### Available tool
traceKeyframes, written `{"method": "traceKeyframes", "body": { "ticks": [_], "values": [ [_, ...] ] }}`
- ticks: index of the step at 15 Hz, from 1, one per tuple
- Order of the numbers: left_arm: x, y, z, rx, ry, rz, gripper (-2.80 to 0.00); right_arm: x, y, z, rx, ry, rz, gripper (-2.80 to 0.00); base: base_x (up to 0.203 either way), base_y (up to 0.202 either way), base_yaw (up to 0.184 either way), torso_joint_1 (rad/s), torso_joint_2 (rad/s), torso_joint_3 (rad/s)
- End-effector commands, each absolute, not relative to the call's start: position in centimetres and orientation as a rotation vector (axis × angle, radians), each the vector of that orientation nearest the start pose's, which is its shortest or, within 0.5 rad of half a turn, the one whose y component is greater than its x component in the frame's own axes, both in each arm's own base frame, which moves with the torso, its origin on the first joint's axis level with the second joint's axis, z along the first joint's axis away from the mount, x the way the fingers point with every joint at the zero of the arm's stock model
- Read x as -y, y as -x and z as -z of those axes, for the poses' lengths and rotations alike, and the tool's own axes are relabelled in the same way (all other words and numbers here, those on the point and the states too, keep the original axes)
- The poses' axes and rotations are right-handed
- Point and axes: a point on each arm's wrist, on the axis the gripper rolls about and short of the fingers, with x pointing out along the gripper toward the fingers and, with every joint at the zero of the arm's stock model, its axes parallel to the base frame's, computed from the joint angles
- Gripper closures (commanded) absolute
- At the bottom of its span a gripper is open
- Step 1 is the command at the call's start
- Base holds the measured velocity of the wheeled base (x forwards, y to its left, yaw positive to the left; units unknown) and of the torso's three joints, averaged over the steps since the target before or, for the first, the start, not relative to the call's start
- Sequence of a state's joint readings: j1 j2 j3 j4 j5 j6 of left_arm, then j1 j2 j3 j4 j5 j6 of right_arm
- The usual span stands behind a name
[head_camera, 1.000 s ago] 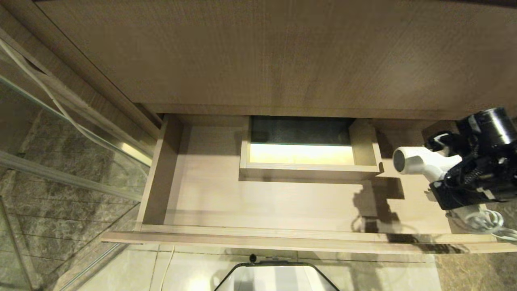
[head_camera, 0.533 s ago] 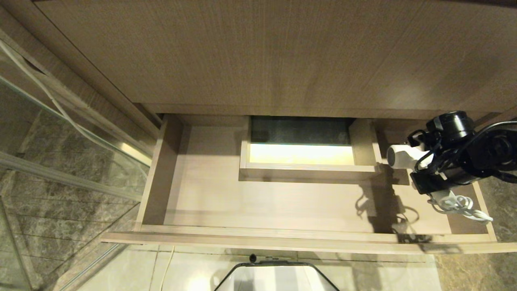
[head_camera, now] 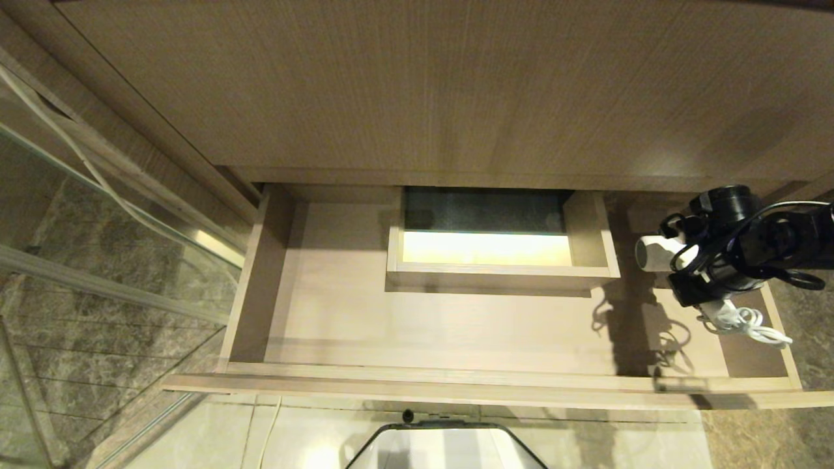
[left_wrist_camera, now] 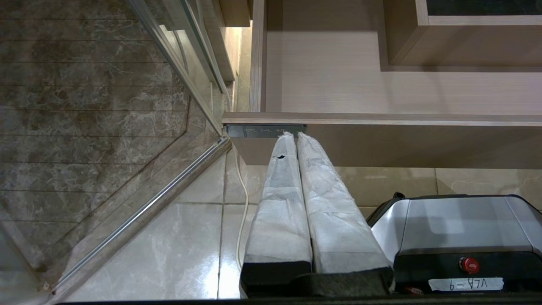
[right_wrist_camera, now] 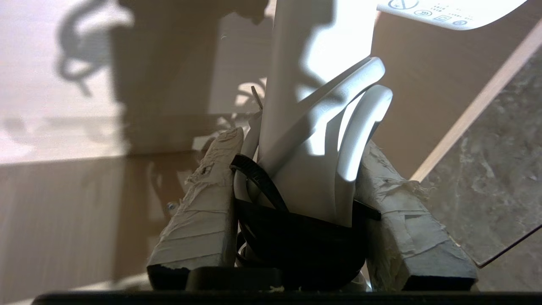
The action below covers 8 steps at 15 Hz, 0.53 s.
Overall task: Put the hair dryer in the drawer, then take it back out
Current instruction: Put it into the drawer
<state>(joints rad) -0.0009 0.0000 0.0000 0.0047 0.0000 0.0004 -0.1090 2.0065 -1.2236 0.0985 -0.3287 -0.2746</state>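
Hair dryer (head_camera: 655,253) held over the right end of the open drawer (head_camera: 417,326).

The right gripper (right_wrist_camera: 296,169) has its tape-wrapped fingers (right_wrist_camera: 203,212) pinching the dryer's slim white handle, next to the black tie; the white cord (head_camera: 743,322) hangs in loops below. The barrel is short, cylindrical and smooth, with a grey round end facing the boxed cut-out (head_camera: 498,238). The drawer is light-brown wood-grain, shallow, flat-fronted. A white label (right_wrist_camera: 449,10) with small icons shows in the right wrist view; its writing is unreadable. The left gripper (left_wrist_camera: 296,137) hangs below the drawer front, padded fingers pressed together. A red button (left_wrist_camera: 470,265) and a handwritten sticker (left_wrist_camera: 465,284) mark the robot base (left_wrist_camera: 457,228); the sticker reads VLA-9.
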Motion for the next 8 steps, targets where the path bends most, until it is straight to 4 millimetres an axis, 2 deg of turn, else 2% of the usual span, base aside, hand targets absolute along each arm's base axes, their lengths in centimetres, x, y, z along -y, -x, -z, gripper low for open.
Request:
{"method": "traceKeyframes", "body": {
  "ticks": [1,2,4,5,6,8],
  "values": [
    [0.0,2.3,-7.5,-0.006,0.000,0.002,0.00,5.3,-38.6,-10.8,-0.936,0.346,0.292,0.00,0.000,0.000,0.000,0.000,0.00,0.000],
    [0.0,2.3,-7.5,-0.006,0.000,0.002,0.00,5.5,-39.3,-10.6,-0.922,0.343,0.296,0.00,0.000,0.000,0.000,0.000,0.00,0.000],
    [0.0,2.3,-7.5,-0.005,0.000,0.002,0.00,5.5,-39.5,-10.6,-0.911,0.342,0.298,0.00,0.000,0.000,0.000,0.000,0.00,0.000],
    [0.0,2.3,-7.5,-0.005,0.000,0.002,0.00,5.7,-40.3,-10.3,-0.892,0.344,0.300,0.00,0.000,0.000,0.000,0.000,0.00,0.000],
    [0.0,2.3,-7.5,-0.005,0.000,0.002,0.00,5.8,-41.5,-8.8,-0.896,0.348,0.297,0.00,0.000,0.000,0.000,0.000,0.00,0.000],
    [0.0,2.3,-7.5,-0.006,-0.002,0.002,0.00,6.3,-43.5,-7.0,-0.873,0.383,0.289,0.00,0.000,0.000,0.000,0.000,0.00,0.000]
  ]
}}
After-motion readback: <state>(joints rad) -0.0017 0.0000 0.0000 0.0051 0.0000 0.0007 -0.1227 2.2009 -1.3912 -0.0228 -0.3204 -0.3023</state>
